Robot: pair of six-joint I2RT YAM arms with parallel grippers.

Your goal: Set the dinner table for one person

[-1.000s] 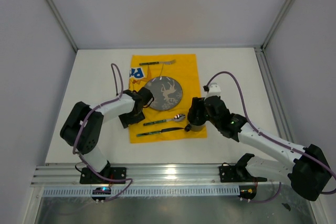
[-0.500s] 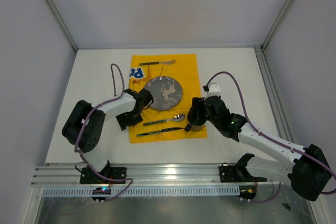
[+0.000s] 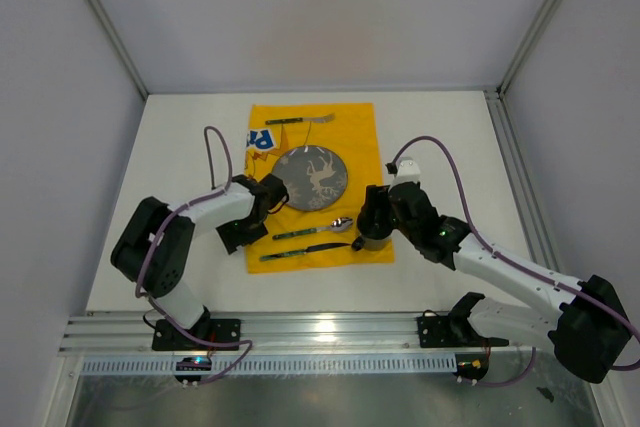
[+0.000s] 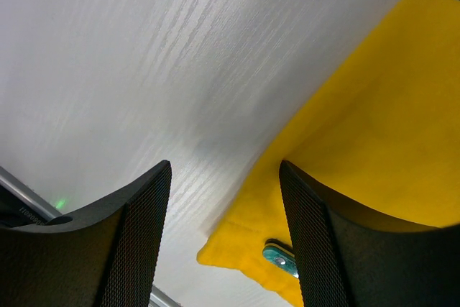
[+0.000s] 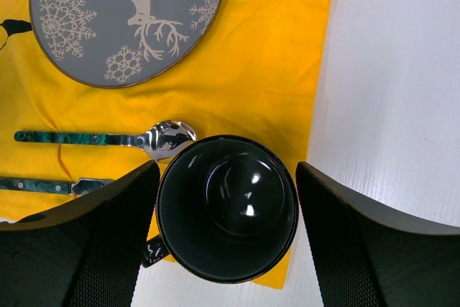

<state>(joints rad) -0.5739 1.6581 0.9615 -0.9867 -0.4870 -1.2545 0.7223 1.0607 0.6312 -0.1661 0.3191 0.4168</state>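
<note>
The white dinner table (image 3: 180, 157) carries a yellow cloth (image 3: 355, 137). On the cloth lie a grey reindeer plate (image 3: 312, 177), a fork (image 3: 298, 120) behind it, a green-handled spoon (image 3: 315, 230) and a knife (image 3: 305, 250). A black mug (image 5: 227, 210) stands on the cloth's near right corner. My right gripper (image 5: 226, 177) is open and straddles the mug, its fingers on either side. My left gripper (image 4: 225, 199) is open and empty over the cloth's near left corner (image 4: 215, 253), where the knife's handle end (image 4: 282, 258) shows.
Aluminium rails (image 3: 320, 332) run along the near edge at the arm bases. Grey walls close the table on the left, back and right. Bare white tabletop (image 5: 395, 106) lies right of the cloth.
My left gripper has shifted a little toward the near left, over the cloth's corner. The right arm and mug have not moved.
</note>
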